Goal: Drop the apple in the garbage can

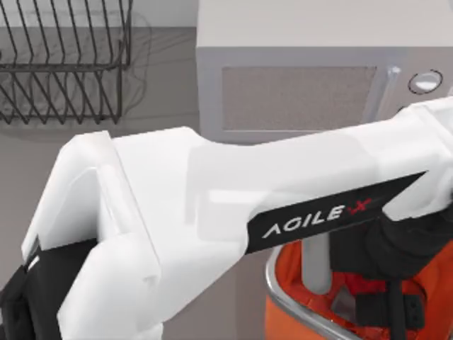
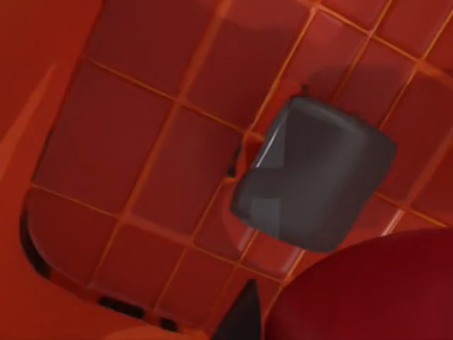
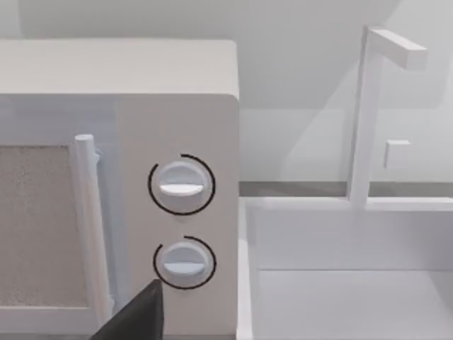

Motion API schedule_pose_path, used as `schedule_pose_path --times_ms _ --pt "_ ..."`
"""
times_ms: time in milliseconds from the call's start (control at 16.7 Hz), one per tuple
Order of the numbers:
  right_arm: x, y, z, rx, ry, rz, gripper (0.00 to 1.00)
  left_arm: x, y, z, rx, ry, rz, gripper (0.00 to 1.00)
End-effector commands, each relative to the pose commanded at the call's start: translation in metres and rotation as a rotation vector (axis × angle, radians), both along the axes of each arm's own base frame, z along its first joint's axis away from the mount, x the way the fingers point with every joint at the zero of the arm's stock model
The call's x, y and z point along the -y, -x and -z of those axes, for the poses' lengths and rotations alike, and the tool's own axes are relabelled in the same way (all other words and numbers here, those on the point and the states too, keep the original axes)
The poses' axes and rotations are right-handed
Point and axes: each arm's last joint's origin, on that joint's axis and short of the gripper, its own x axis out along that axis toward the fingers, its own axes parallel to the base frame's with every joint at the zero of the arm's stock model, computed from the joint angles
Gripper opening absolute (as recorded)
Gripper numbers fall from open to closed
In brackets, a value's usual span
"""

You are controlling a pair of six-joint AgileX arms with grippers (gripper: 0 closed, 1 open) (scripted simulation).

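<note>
Our left arm point(image 1: 212, 191) stretches across the top view from the lower left toward the right, its white link with the AgileX label passing in front of the microwave point(image 1: 311, 78) and ending over the garbage can point(image 1: 297, 297) at the lower right. The left tool point(image 1: 386, 297) hangs dark inside the can's silver rim. How far its fingers stand apart we cannot tell. In the left wrist view one dark fingertip point(image 2: 241, 319) shows at the picture's edge, just beside the apple point(image 2: 375, 290). Whether the tip touches the apple we cannot tell.

The apple is a dark red, smooth, rounded mass close under the wrist camera, deeper in colour than the can around it. It sits above the can's gridded orange floor point(image 2: 141, 163), and beside it in the picture lies the grey square patch point(image 2: 315, 173) with rounded corners. Whether the apple rests on the floor or hangs above it we cannot tell.

On the table at the top view's upper left stands a dark wire rack point(image 1: 64, 57).

Our right tool faces the microwave's two dials point(image 3: 182, 184) and a white sink point(image 3: 347, 269) with a thin faucet point(image 3: 371, 106). One dark finger point(image 3: 138, 315) shows; its opening we cannot tell.
</note>
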Motion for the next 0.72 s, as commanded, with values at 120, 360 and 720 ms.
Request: schedule_pose_path --times_ms 120,360,720 --pt "0.0000 0.0000 0.0000 0.000 0.000 0.000 1.00 0.0000 0.0000 0.0000 0.000 0.000 0.000 0.68" --pt "0.0000 0.0000 0.0000 0.000 0.000 0.000 1.00 0.0000 0.0000 0.0000 0.000 0.000 0.000 0.98" --pt "0.0000 0.0000 0.0000 0.000 0.000 0.000 1.00 0.0000 0.0000 0.0000 0.000 0.000 0.000 1.00"
